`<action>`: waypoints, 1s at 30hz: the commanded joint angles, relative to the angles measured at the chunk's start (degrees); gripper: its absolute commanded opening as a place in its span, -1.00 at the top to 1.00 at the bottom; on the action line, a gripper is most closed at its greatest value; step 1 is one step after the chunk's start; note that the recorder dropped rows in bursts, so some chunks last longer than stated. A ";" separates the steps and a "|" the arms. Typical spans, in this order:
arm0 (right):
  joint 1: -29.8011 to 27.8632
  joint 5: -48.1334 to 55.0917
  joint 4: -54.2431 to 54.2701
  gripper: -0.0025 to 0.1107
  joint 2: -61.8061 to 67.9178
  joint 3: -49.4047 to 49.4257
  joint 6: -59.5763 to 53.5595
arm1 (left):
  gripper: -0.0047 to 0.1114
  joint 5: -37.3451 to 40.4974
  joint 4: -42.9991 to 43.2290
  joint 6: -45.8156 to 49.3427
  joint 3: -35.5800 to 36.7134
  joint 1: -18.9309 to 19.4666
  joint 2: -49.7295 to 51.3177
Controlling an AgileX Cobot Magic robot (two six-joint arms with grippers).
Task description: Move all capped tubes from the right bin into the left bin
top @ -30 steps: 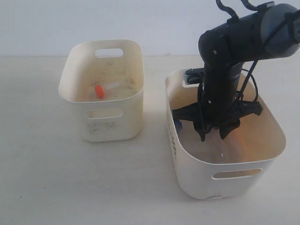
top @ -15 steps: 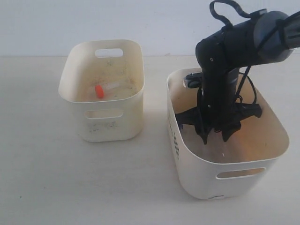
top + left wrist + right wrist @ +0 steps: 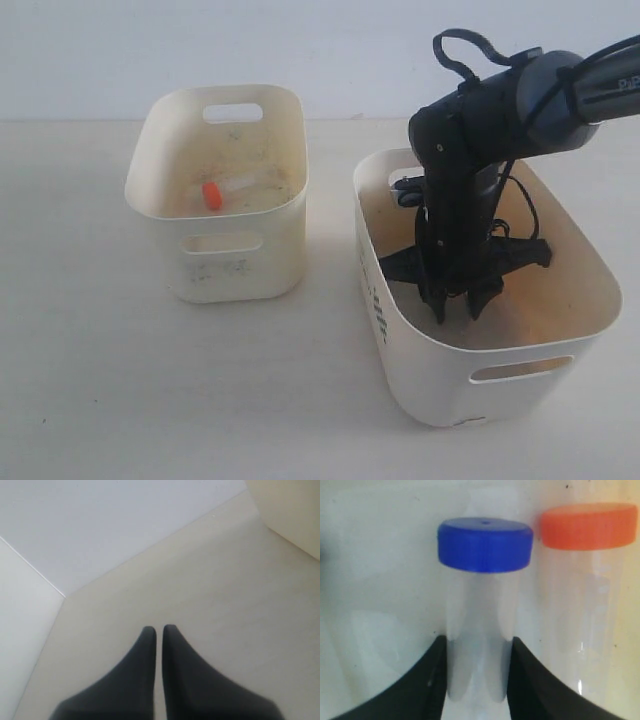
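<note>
My right gripper (image 3: 458, 312) reaches down inside the larger right bin (image 3: 400, 345). In the right wrist view its fingertips (image 3: 479, 642) press on both sides of a clear blue-capped tube (image 3: 482, 550) lying on the bin floor. Right beside that tube lies a clear orange-capped tube (image 3: 587, 527). In the exterior view the arm hides both of them. The smaller left bin (image 3: 140, 195) holds one orange-capped tube (image 3: 212, 193). My left gripper (image 3: 159, 629) is shut and empty over bare table, out of the exterior view.
The two bins stand side by side on a pale table (image 3: 90, 380), with a gap between them. A cream bin wall (image 3: 295, 515) shows at one corner of the left wrist view. A white wall (image 3: 300, 40) runs behind the table.
The right arm has gone deeper into the right bin and its fingers have drawn closer together. The left bin and its orange-capped tube have not moved.
</note>
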 commanded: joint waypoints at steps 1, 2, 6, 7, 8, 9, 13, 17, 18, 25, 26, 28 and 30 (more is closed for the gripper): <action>0.12 -0.36 1.51 0.96 0.62 0.18 0.07 | 0.85 -0.28 -0.16 -0.07 -0.22 -0.06 0.20; 0.12 -0.36 2.53 0.96 0.36 0.18 -0.14 | 0.85 -0.28 -0.16 -0.07 -0.22 -0.06 0.20; 0.12 -1.87 4.46 0.96 -2.53 0.18 -0.14 | 0.85 -0.28 -0.16 -0.07 -0.22 -0.06 0.20; 0.12 -2.51 4.46 0.96 -3.82 0.18 -0.14 | 0.85 -0.28 -0.16 -0.07 -0.22 -0.06 0.20; 0.12 -2.87 4.46 0.96 -5.18 0.18 -0.14 | 0.85 -0.28 -0.16 -0.07 -0.22 -0.06 0.20; 0.12 -2.93 4.46 0.96 -6.56 0.18 -0.03 | 0.85 -0.28 -0.16 -0.07 -0.22 -0.06 0.20; 0.12 -3.17 4.21 0.96 -11.72 0.18 -0.03 | 0.85 -0.28 -0.16 -0.07 -0.22 -0.06 0.20; 0.12 -3.34 3.99 0.96 -16.06 0.18 0.07 | 0.85 -0.28 -0.16 -0.07 -0.22 -0.06 0.20; 0.12 -3.48 3.99 0.96 -17.16 0.18 0.07 | 0.85 -0.28 -0.16 -0.07 -0.22 -0.06 0.20; 0.12 -7.15 3.99 0.96 -24.70 0.18 -2.91 | 0.85 -0.28 -0.16 -0.07 -0.22 -0.06 0.20; 0.12 -8.59 4.50 0.96 -25.81 0.18 -3.00 | 0.85 -0.28 -0.16 -0.07 -0.22 -0.06 0.20; 0.12 -12.09 7.39 0.96 -27.73 0.18 -3.99 | 0.85 -0.28 -0.16 -0.07 -0.22 -0.06 0.20; 0.78 -17.50 12.99 0.96 -28.95 0.18 -7.72 | 0.85 -0.28 -0.16 -0.07 -0.22 -0.06 0.20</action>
